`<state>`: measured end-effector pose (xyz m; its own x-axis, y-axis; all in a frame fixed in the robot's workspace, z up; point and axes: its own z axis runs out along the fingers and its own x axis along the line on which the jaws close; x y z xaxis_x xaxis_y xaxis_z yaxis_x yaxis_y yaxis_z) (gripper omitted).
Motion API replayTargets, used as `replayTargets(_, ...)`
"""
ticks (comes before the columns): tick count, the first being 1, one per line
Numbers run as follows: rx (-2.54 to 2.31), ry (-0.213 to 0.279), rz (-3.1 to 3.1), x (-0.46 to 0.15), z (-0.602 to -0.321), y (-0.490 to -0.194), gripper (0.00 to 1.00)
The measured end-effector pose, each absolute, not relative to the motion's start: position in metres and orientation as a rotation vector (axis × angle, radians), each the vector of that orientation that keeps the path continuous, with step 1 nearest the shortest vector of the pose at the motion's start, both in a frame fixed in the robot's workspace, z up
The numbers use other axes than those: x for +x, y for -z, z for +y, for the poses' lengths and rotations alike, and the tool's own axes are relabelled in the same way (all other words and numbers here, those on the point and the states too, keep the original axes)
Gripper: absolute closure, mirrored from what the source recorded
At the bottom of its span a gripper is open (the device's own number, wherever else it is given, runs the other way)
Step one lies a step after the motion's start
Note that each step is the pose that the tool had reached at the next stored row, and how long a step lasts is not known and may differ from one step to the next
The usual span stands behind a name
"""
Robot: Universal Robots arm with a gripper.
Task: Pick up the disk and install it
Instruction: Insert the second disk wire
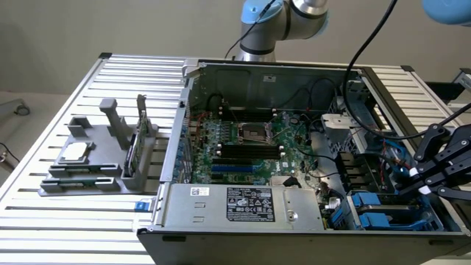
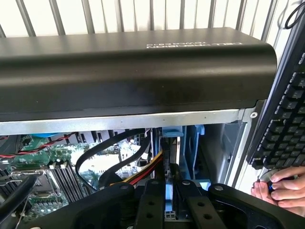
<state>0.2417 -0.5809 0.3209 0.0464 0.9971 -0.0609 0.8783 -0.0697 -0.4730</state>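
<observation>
In the wrist view my gripper (image 2: 169, 187) is shut on the disk (image 2: 169, 204). The disk shows edge-on as a thin blue and silver strip between the two black fingers (image 2: 150, 202). It stands upright in line with a blue-framed drive slot (image 2: 177, 138) just under the case's black front panel (image 2: 133, 67). In the exterior view the gripper (image 1: 429, 175) hangs over the drive bay at the front corner of the open computer case (image 1: 265, 66), on the exterior view's right. Blue drive carriers (image 1: 376, 214) sit in the bay below it.
Black, red and yellow cables (image 2: 119, 162) loop beside the slot. The motherboard (image 1: 246, 146) and the power supply (image 1: 243, 204) fill the case. A grey parts holder (image 1: 96, 163) stands on the slatted table at the exterior view's left. A person's hand (image 2: 282, 188) rests by a keyboard (image 2: 286, 119).
</observation>
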Motion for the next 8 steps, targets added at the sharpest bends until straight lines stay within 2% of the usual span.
replayTargets(8,-2.022,-0.544,-1.901,0.2417,-0.5809,-0.3184,0.84)
